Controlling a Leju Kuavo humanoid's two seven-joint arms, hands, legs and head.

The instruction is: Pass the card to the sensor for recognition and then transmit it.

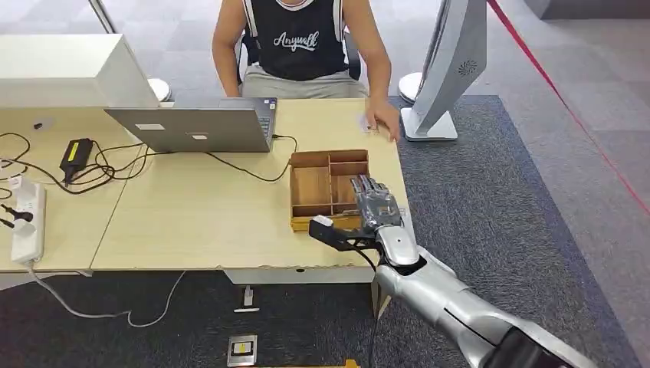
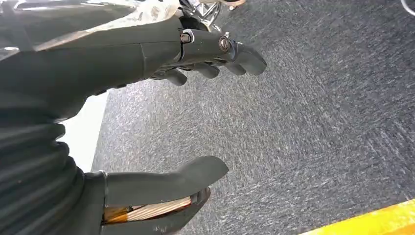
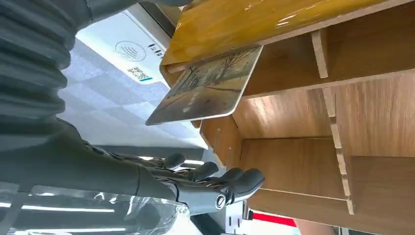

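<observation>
Landmark: the shallow light-brown wooden tray with dividers (image 1: 310, 186), sitting on the pale wood surface (image 1: 192, 222) near its right front corner. Right hand (image 1: 373, 205) reaches in from the front, hovering over the tray's right-hand compartments, fingers pointing toward the far rim. In the right wrist view the dark fingers (image 3: 210, 178) are extended and slightly spread, and nothing lies between them and the thumb; hand released, grasping nothing. The task's thing, a thin rectangular card printed with a brownish tree picture (image 3: 205, 87), leans tilted at the tray's outer wall, one long edge against the glossy yellow-brown rim; whether its lower edge rests inside a compartment or outside, I cannot tell. Beyond the tray's wall in that same view lies a white flat sensor pad with a contactless symbol and a small QR mark (image 3: 122, 54). Left hand (image 2: 161, 112) hangs over grey carpet, thumb and fingers apart, nothing held. Behind the tray, a silver laptop (image 1: 199, 126) with a black cable running toward the tray's far left corner. Past the tray's far right, a person's hand (image 1: 381, 119) rests flat on the surface.
</observation>
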